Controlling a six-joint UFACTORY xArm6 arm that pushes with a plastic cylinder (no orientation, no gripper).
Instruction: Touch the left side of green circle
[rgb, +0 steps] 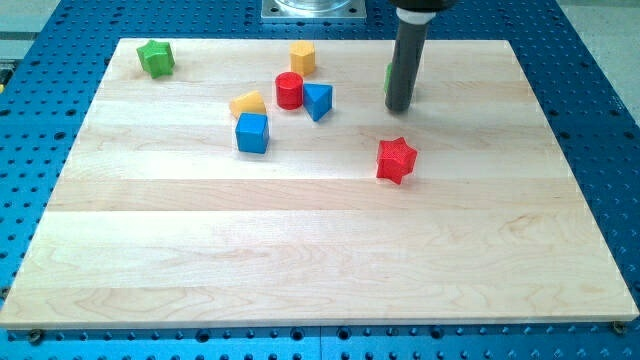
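On the surface (300, 260), my tip (399, 107) stood in front of the green circle (389, 78), hiding most of it. The red star (396, 160) lay below; the other blocks clustered leftward.

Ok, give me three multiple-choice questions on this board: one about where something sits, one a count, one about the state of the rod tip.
1. Where is the green star?
A. the view's top left corner of the board
B. the view's bottom right
C. beside the red star

2. How many red blocks show?
A. one
B. two
C. four

3. How does my tip stand to the green circle?
A. far off, near the blue cube
B. right at it, the rod covering most of it
C. out of view

Answers:
1 A, it sits by the wooden board's far left corner.
2 B, the red cylinder and the red star.
3 B, only a green sliver shows beside the rod; actual contact cannot be told.
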